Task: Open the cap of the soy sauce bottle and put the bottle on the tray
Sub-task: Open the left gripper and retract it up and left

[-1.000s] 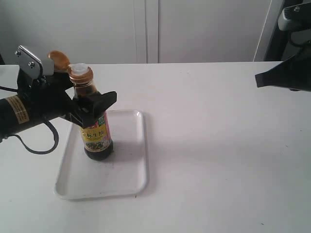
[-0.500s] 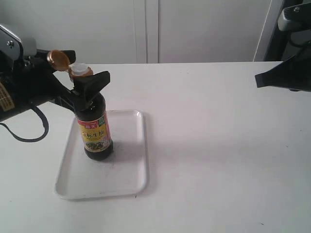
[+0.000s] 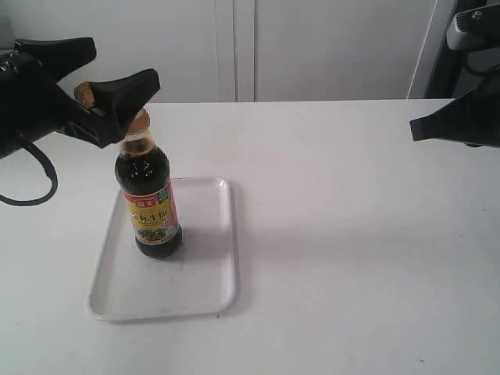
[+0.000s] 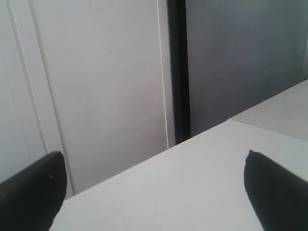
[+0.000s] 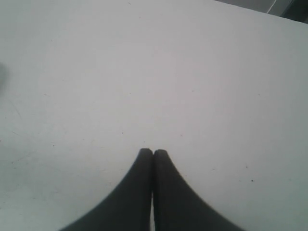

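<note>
The soy sauce bottle [image 3: 148,205] stands upright on the white tray [image 3: 205,269], near its middle. Its orange-brown cap [image 3: 139,120] is mostly hidden behind one black finger; a bit of the flipped-back lid [image 3: 83,94] shows between the fingers. My left gripper [image 3: 125,62] hangs open at cap height, just left of and above the bottle, holding nothing. In the left wrist view the left gripper [image 4: 153,161] shows only table and wall between its wide-apart fingers. My right gripper [image 3: 414,130] hovers far to the right, shut and empty, and the right gripper [image 5: 153,152] has its fingers pressed together over bare table.
The white table [image 3: 351,234] stretches between the tray and the right arm. A pale wall with panel seams [image 3: 234,47] stands behind the table's far edge. A black cable [image 3: 39,191] loops below the left arm.
My left gripper has risen from the bottle's body to cap height and drawn back to the left. The bottle stays standing on the tray. The right arm has not moved.
</note>
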`<action>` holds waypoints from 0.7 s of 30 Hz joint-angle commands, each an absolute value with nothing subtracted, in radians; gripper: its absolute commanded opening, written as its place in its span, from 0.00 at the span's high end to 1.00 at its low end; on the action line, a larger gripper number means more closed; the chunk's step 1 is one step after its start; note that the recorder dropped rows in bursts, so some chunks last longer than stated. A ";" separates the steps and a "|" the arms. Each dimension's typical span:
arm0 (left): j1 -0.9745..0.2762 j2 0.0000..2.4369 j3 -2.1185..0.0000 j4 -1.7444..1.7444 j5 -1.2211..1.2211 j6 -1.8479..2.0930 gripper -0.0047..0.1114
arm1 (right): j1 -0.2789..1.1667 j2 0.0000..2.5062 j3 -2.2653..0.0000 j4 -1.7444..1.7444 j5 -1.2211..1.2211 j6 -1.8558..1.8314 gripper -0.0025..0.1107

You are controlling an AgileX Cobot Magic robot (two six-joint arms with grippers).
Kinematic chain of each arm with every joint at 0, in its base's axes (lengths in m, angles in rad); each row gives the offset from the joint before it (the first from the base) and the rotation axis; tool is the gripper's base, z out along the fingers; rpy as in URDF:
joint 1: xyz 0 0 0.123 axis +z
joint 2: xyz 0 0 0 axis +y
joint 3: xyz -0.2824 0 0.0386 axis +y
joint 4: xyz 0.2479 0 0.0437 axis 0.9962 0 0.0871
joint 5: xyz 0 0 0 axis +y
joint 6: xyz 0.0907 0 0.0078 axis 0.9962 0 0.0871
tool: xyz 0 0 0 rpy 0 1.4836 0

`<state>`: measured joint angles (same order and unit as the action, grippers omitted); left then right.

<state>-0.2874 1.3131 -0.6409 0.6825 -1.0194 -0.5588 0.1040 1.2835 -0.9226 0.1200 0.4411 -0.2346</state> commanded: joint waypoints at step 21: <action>-0.291 1.198 -0.845 0.593 -0.425 -0.592 0.96 | 0.098 1.283 -0.918 0.128 0.423 -0.250 0.98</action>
<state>-0.2874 1.2091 -0.8126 0.6262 -0.5731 -0.5677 0.1040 1.2835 -0.9226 0.1262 0.4371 -0.2428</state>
